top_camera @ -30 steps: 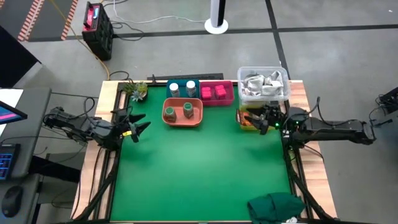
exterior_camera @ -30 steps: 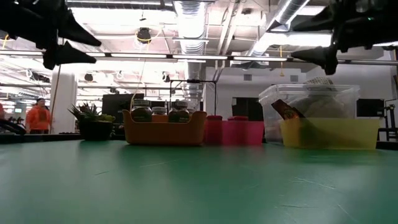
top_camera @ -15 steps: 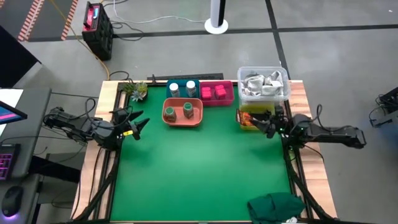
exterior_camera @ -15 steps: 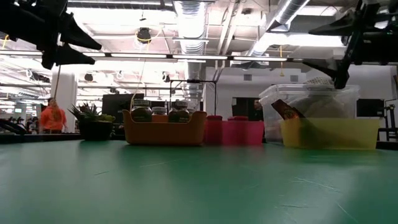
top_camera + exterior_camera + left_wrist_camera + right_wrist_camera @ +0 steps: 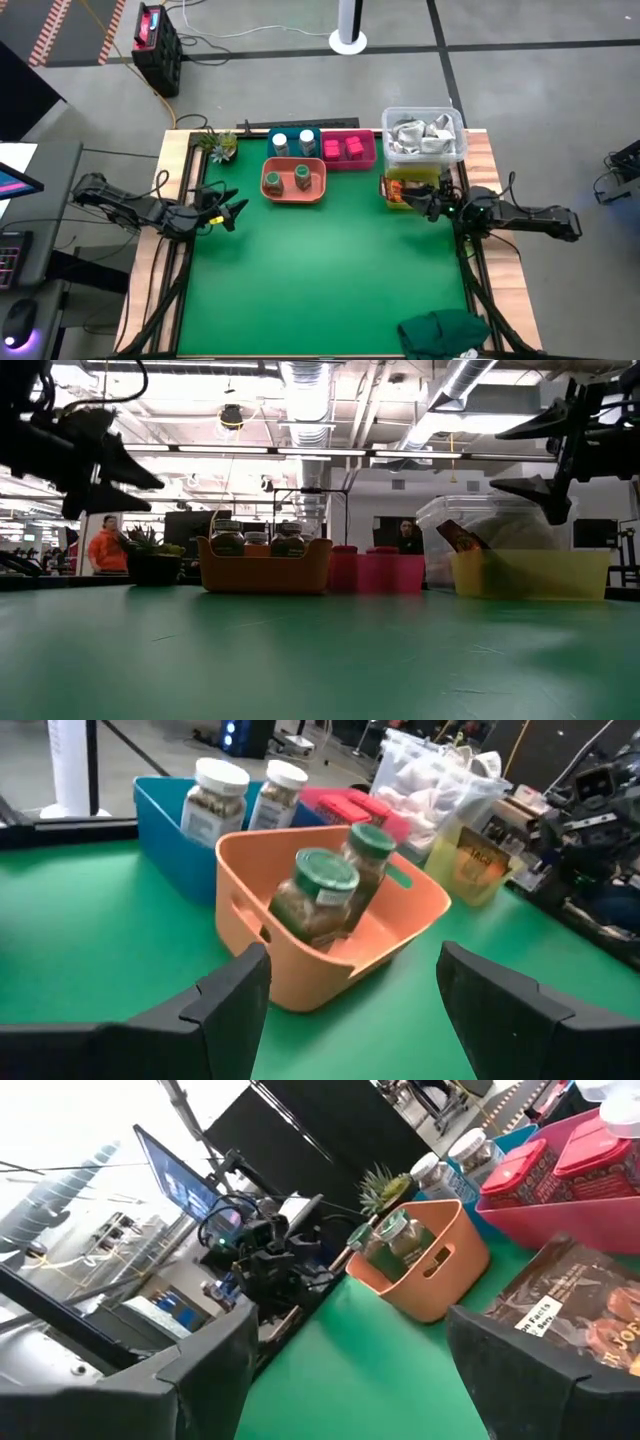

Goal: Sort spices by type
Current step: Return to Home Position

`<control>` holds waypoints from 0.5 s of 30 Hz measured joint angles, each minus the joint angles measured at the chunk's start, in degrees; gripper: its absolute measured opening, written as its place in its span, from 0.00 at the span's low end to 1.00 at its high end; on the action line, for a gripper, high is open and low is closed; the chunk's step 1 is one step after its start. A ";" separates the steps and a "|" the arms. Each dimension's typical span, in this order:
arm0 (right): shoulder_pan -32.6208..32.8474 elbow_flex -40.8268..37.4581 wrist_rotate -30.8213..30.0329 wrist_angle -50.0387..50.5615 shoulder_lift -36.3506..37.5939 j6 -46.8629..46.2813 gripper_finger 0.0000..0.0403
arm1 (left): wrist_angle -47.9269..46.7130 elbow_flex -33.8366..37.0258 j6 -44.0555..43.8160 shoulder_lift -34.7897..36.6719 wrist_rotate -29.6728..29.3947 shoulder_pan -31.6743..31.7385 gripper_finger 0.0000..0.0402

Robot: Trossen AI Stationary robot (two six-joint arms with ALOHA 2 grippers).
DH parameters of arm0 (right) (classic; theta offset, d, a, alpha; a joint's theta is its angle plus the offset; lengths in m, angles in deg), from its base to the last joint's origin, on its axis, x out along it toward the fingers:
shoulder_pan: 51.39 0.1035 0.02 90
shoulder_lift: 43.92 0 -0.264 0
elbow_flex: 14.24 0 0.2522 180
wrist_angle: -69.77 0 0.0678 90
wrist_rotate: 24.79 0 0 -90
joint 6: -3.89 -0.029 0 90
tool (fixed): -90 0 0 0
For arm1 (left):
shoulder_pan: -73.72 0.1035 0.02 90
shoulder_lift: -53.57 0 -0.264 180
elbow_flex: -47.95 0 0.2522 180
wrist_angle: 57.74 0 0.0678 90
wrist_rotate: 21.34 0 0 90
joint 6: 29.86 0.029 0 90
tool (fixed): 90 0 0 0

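Two white-capped jars [image 5: 292,143] stand in a blue bin [image 5: 165,825]. Two dark green jars [image 5: 293,179] lean in an orange bin [image 5: 300,970]. Two pink blocks [image 5: 346,149] sit in a pink bin [image 5: 368,160]. Brown-orange sachets [image 5: 565,1305] stand in a yellow bin [image 5: 388,192]. My left gripper [image 5: 230,212] hovers open, left of the orange bin. My right gripper [image 5: 425,203] hovers open at the yellow bin's near side. Neither gripper holds anything.
A clear tub [image 5: 458,140] of crumpled silver-white wrappers stands at the far right corner, and a small green plant [image 5: 220,145] at the far left. A dark green cloth [image 5: 445,332] lies at the near right edge. A person in orange [image 5: 103,550] stands in the room behind.
My left gripper has dropped lower and shifted slightly toward the near and right edges. My right gripper has drawn back from over the yellow bin toward the table's right edge and come down a little. The spices have stayed in place.
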 joint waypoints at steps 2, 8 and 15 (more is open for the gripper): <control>0.00 0.07 0.08 0.78 0.02 0.02 0.86 | 0.93 1.66 0.31 0.02 -0.03 0.00 0.67; 0.00 0.09 0.08 0.81 -0.02 0.00 0.86 | 1.81 2.79 0.42 0.00 0.05 0.01 0.67; 0.00 0.09 0.08 0.91 -0.02 0.00 0.86 | 1.30 2.90 2.25 0.02 0.76 0.00 0.67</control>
